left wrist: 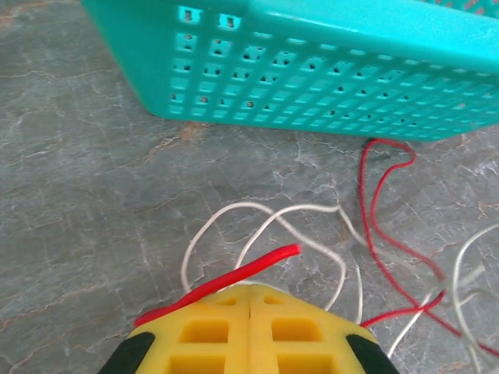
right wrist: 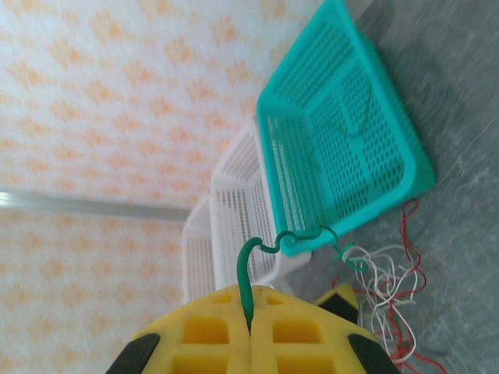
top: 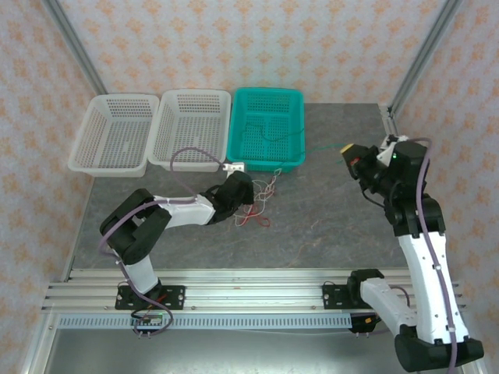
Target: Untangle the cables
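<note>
Grey stone-look counter (top: 327, 210) is sitting against peachy wallpaper (top: 234, 39), with two white baskets (top: 115, 132) and a teal basket (top: 269, 128) lining the 12 o'clock edge. The cables (top: 257, 206) are lying in a loose heap just at 6 o'clock of the teal basket. Left pincer (left wrist: 249, 300) is squeezing together on a red cable (left wrist: 234, 274) right at that heap. Right pincer (right wrist: 249, 312), over at 3 o'clock, is clamping a green cable (right wrist: 248, 269) that's stretching toward the teal basket.

Bright, even, diffuse light falls from overhead; the shadow under the left arm (top: 183, 209) on the grey table (top: 327, 226) is faint and soft. In both wrist views the near yellow fingers (left wrist: 210, 335) are slightly blurred, and the wallpaper (right wrist: 93, 93) is soft
</note>
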{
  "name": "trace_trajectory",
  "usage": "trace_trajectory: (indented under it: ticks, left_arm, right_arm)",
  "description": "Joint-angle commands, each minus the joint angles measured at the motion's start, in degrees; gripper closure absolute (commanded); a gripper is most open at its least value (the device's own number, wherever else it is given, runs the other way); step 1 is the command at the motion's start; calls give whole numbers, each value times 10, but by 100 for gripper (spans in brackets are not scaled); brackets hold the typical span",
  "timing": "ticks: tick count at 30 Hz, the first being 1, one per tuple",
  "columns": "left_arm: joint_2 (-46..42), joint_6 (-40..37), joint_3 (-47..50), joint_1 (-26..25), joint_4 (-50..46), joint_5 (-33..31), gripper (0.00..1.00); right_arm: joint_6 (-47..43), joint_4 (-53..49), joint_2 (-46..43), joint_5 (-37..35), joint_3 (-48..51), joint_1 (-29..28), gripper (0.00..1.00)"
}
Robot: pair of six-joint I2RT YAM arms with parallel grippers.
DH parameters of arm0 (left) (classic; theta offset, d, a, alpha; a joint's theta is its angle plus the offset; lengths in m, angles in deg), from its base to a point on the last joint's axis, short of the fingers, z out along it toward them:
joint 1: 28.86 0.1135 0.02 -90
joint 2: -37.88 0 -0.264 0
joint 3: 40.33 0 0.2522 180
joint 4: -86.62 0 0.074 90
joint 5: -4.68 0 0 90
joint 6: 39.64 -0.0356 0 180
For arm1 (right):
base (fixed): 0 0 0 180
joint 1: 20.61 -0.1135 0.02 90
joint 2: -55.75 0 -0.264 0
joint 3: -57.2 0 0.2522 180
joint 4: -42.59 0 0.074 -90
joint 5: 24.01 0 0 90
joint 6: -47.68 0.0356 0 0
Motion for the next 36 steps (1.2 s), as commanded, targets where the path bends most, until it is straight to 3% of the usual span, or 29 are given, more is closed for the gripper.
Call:
trace_trajectory:
  ticks: [1, 4, 7, 11, 15, 19, 24, 29, 32, 34, 36]
  left_arm:
    - [-8, 25, 23, 12, -7, -24, 100]
    - [-16, 13, 44, 16, 39, 19, 100]
    - [-33, -20, 70, 16, 125, 116, 97]
    - [-67, -67, 70, 15, 179, 200, 66]
    - [-70, -161, 31, 2, 172, 265, 40]
    - [-30, -193, 3, -2, 211, 295, 28]
    - [52, -154, -40, -3, 261, 272, 20]
    - [104, -130, -54, -4, 275, 181, 20]
    - [133, -121, -70, -5, 279, 182, 20]
    - [147, -118, -86, -7, 275, 182, 22]
    - [159, -115, -101, -9, 263, 179, 31]
  right_arm:
    - [36, -17, -6, 13, -14, 54, 100]
    - [66, 21, -7, 70, 5, 93, 100]
    - [80, 90, -1, 136, 30, 95, 100]
    - [76, 125, 6, 205, 48, 92, 100]
    - [62, 118, 6, 228, 51, 87, 100]
    - [55, 114, 6, 232, 45, 86, 100]
    - [51, 109, 3, 234, 41, 85, 100]
    - [39, 93, 0, 239, 33, 85, 100]
    - [38, 93, 1, 242, 31, 86, 100]
    - [39, 93, 2, 243, 30, 86, 100]
    - [40, 93, 2, 243, 30, 85, 100]
